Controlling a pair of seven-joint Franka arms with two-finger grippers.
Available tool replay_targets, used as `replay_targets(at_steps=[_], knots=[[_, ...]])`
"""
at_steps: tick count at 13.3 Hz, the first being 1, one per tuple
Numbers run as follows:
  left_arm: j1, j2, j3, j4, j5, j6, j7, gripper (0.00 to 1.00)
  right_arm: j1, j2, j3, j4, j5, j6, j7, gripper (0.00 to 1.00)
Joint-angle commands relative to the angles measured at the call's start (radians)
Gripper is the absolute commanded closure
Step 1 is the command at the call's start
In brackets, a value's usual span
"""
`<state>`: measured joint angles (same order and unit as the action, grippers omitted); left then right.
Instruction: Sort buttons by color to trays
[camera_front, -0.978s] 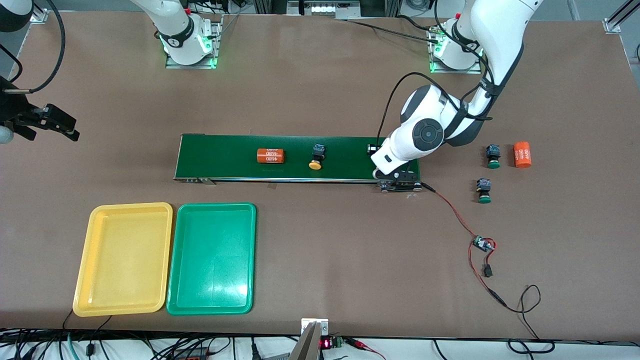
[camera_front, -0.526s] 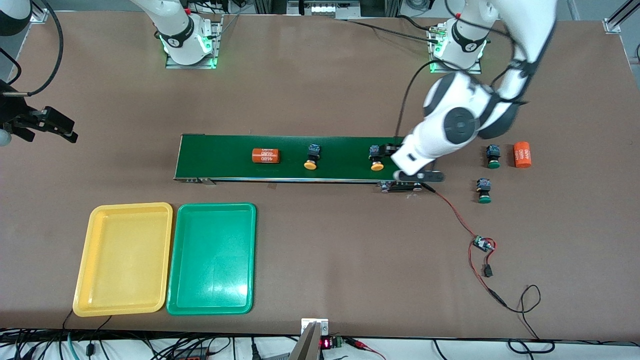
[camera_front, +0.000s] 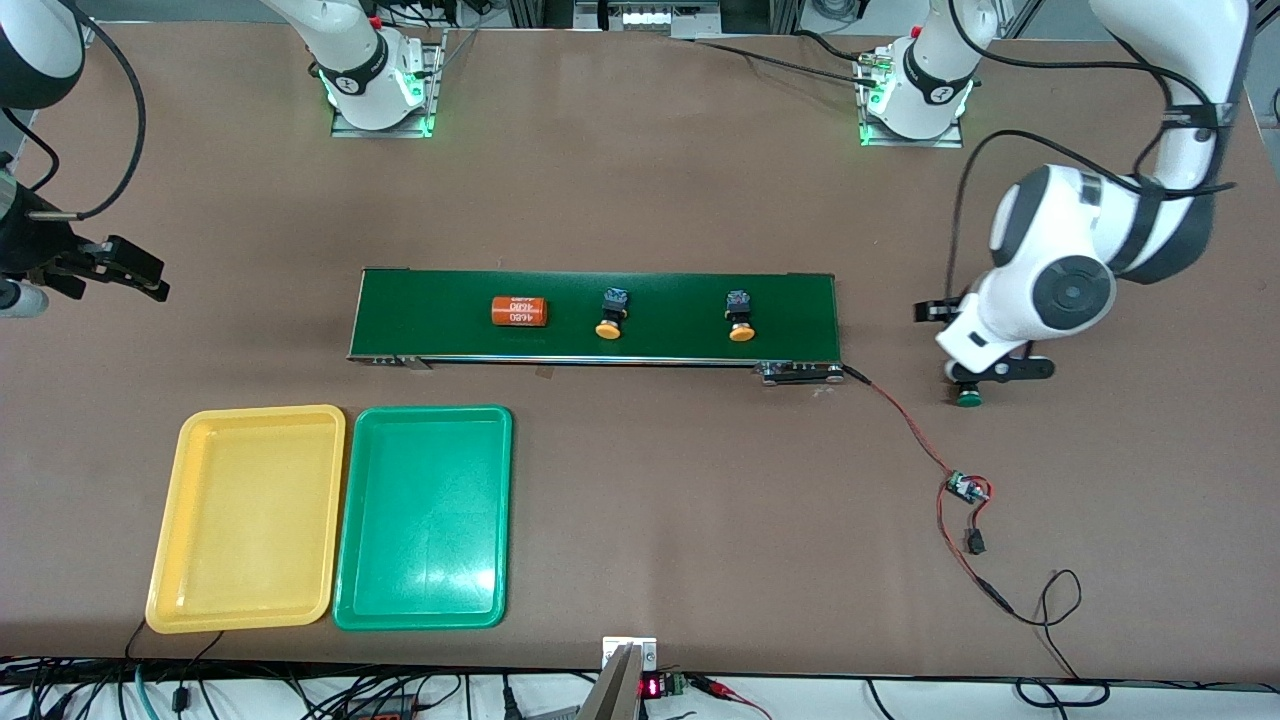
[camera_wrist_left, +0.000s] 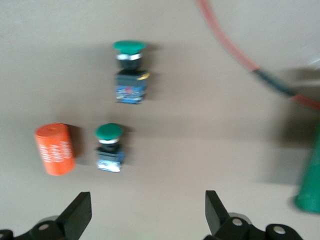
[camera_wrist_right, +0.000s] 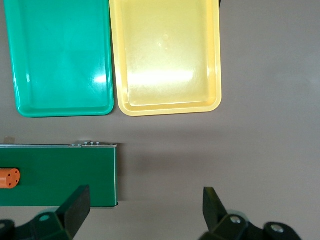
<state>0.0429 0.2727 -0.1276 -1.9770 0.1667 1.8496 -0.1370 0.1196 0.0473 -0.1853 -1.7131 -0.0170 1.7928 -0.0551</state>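
**Two green buttons partly masked by the left arm**

In the front view we see only one green button (camera_front: 967, 398) below the left gripper (camera_wrist_left: 145, 220); the left wrist view shows both, beside an orange cylinder (camera_wrist_left: 55, 149). Its jaws stand wide, holding nothing. Two yellow buttons (camera_front: 609, 314) lie on the conveyor belt (camera_front: 450, 300). The right gripper (camera_wrist_right: 145, 212), wide and unloaded, waits past the belt's end. The yellow tray (camera_front: 250, 518) and green tray (camera_front: 424, 516) touch
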Motion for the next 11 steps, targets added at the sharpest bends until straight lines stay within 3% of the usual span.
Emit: replay_targets(at_steps=[1, 3, 5, 7, 9, 11], knots=[[-0.002, 0.037, 0.167, -0.003, 0.019, 0.006, 0.274, 0.00, 0.002, 0.022, 0.006, 0.016, -0.004, -0.023, -0.005, 0.00], [0.009, 0.054, 0.256, -0.026, 0.019, 0.066, 0.405, 0.00, 0.047, 0.032, 0.015, 0.010, 0.003, -0.029, 0.001, 0.00], [0.026, 0.052, 0.313, -0.119, 0.017, 0.201, 0.485, 0.00, 0.118, 0.063, 0.015, 0.010, 0.011, -0.035, 0.018, 0.00], [0.046, 0.043, 0.319, -0.247, 0.017, 0.378, 0.488, 0.00, 0.175, 0.101, 0.015, 0.013, 0.015, -0.021, 0.038, 0.00], [0.052, 0.045, 0.324, -0.293, 0.017, 0.468, 0.494, 0.00, 0.224, 0.123, 0.015, 0.016, 0.038, -0.018, 0.084, 0.00], [0.057, 0.052, 0.335, -0.325, 0.017, 0.520, 0.526, 0.00, 0.258, 0.163, 0.015, 0.018, 0.121, 0.003, 0.123, 0.00]])
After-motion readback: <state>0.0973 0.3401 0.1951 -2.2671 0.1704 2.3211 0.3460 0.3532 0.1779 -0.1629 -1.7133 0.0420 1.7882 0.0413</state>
